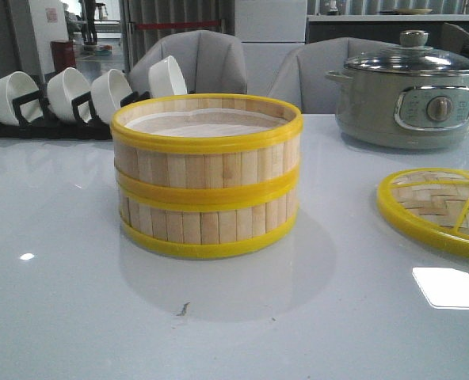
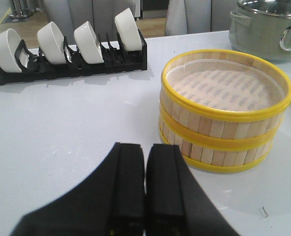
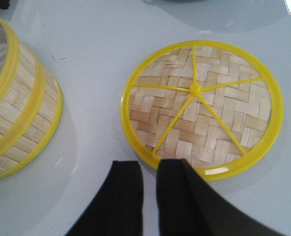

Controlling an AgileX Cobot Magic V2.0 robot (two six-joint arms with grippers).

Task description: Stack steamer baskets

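Note:
Two steamer baskets stand stacked in the middle of the table, the upper basket squarely on the lower basket. White liner shows inside the top one. My left gripper is shut and empty, its fingers pressed together, hovering over bare table just short of the stack. My right gripper is open by a narrow gap with nothing in it, at the near rim of the flat woven lid; the stack's side lies off to one side. Neither gripper shows in the front view.
The woven lid with yellow rim lies flat to the right of the stack. A grey electric pot with a glass lid stands at the back right. A black rack of white bowls lines the back left.

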